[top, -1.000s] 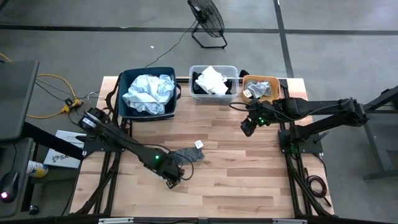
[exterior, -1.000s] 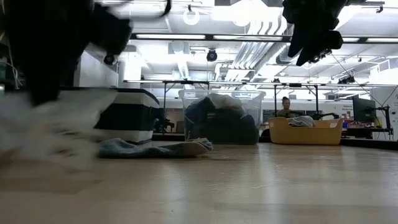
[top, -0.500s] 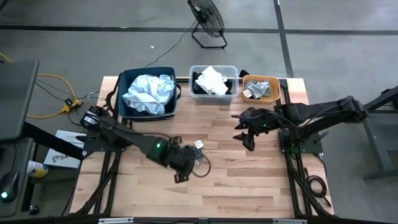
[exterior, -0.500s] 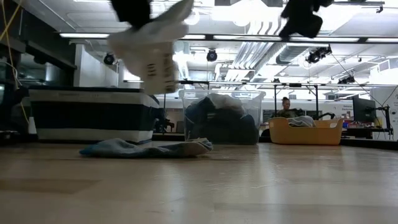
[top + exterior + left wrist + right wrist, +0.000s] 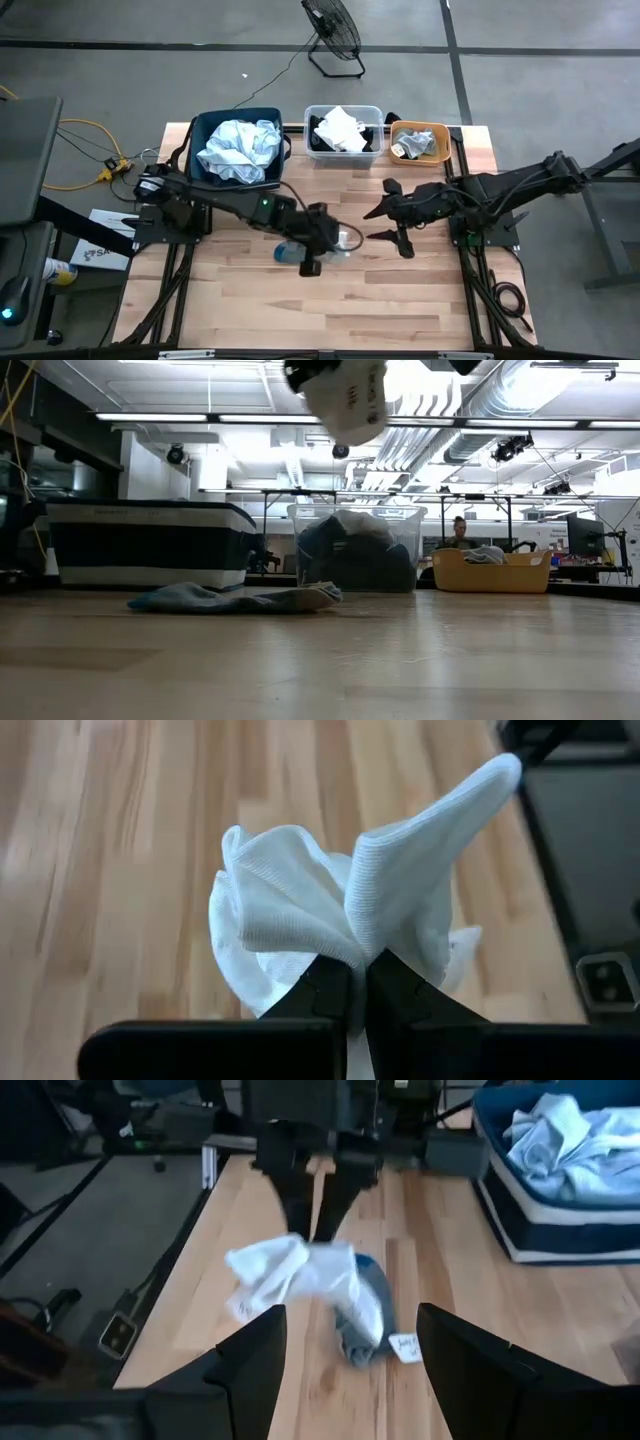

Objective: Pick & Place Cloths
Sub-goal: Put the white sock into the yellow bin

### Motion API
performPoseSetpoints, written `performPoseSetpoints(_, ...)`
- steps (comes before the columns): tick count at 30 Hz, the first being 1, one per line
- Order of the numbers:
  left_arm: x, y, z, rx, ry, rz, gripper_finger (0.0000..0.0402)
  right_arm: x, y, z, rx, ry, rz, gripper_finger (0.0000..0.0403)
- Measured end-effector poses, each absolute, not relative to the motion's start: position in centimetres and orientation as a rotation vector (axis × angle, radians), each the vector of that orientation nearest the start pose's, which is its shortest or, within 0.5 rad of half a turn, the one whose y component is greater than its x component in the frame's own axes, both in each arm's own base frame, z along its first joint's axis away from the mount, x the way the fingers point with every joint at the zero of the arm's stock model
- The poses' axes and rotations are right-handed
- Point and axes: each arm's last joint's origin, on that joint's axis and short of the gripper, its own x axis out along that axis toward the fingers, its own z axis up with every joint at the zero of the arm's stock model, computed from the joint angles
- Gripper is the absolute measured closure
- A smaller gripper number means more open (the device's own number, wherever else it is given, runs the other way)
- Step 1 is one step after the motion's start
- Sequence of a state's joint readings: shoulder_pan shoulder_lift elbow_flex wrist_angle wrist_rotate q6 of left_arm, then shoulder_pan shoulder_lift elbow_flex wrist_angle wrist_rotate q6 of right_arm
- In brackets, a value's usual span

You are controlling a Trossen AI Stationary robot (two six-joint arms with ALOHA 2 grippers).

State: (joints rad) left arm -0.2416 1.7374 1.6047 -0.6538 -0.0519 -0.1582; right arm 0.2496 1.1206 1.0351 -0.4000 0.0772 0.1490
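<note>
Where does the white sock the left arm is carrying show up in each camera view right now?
High view: white sock mid-table, at the left tool, over the blue-grey cloth.
Low view: sock at top centre, well above the table.
Left wrist view: sock fills the centre, pinched.
Right wrist view: sock at centre, facing the open right tool.
Shared landmark: the blue-grey cloth.

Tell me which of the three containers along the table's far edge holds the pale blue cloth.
The navy fabric bin, leftmost; the pale blue cloth fills it. The clear tub holds white and dark pieces; the orange tub is smallest.

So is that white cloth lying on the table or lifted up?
Lifted: the left gripper, shut on the white cloth, holds it above the table.
</note>
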Motion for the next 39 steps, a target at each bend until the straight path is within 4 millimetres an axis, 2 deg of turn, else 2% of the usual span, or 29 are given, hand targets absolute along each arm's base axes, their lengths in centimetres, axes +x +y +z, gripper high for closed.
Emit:
performPoseSetpoints(8, 38.5, -8.8, 33.7, -0.029, 0.603, -0.241, 0.0396, 24.2, 5.9, 33.1, 0.071, 0.488, 0.132, 0.0186)
performPoseSetpoints(16, 38.7, -9.0, 34.2, -0.022, 0.547, -0.296, 0.0396, 24.1, 6.3, 33.0, 0.210, 0.521, 0.231, 0.0186)
performPoseSetpoints(24, 39.0, -9.0, 34.8, 0.002, 0.469, -0.311, 0.0396, 24.2, 6.6, 32.8, 0.273, 0.555, 0.300, 0.0186)
performPoseSetpoints(32, 39.4, -7.9, 35.1, -0.006, 0.436, -0.177, 0.0396, 24.1, 7.1, 33.0, 0.308, 0.546, 0.348, 0.0186)
performPoseSetpoints(39, 39.7, -7.1, 35.4, -0.008, 0.402, -0.099, 0.0395, 24.2, 7.0, 33.1, 0.278, 0.520, 0.254, 0.0186)
